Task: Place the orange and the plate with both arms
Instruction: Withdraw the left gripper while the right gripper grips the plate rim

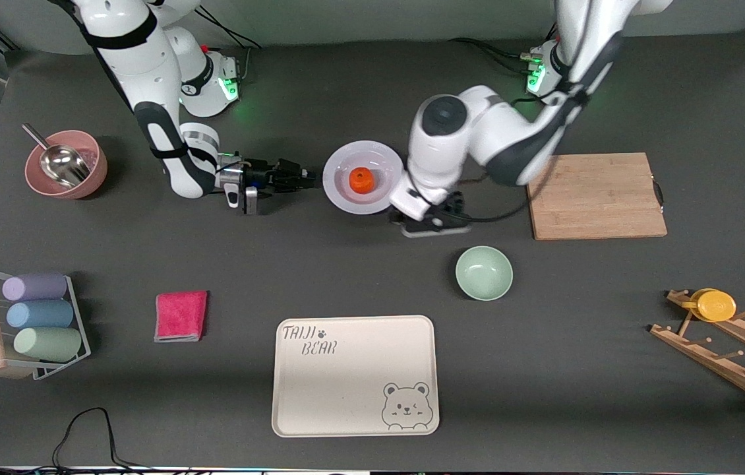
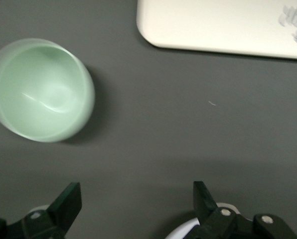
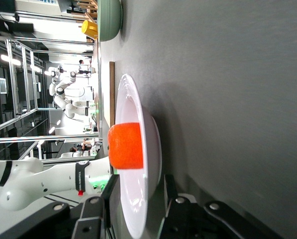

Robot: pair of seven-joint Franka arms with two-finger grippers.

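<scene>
The white plate [image 1: 379, 158] sits mid-table with the orange [image 1: 360, 179] in its middle. My right gripper [image 1: 312, 177] reaches in level from the right arm's end and is part open around the plate's rim. In the right wrist view the rim [image 3: 131, 99] runs between the fingers of the right gripper [image 3: 138, 196], one over it and one under it, and the orange [image 3: 126, 145] rests in the plate. My left gripper [image 1: 435, 223] points down at the plate's edge toward the left arm's end. It is open and empty [image 2: 136, 201], with a sliver of plate rim [image 2: 186, 230] beside one finger.
A mint-green bowl [image 1: 484, 272] and a cream bear tray [image 1: 355, 376] lie nearer the front camera. A wooden cutting board [image 1: 595, 196] lies toward the left arm's end. A pink bowl with a scoop [image 1: 66, 165], a pink cloth [image 1: 180, 315] and a cup rack [image 1: 36, 316] lie toward the right arm's end.
</scene>
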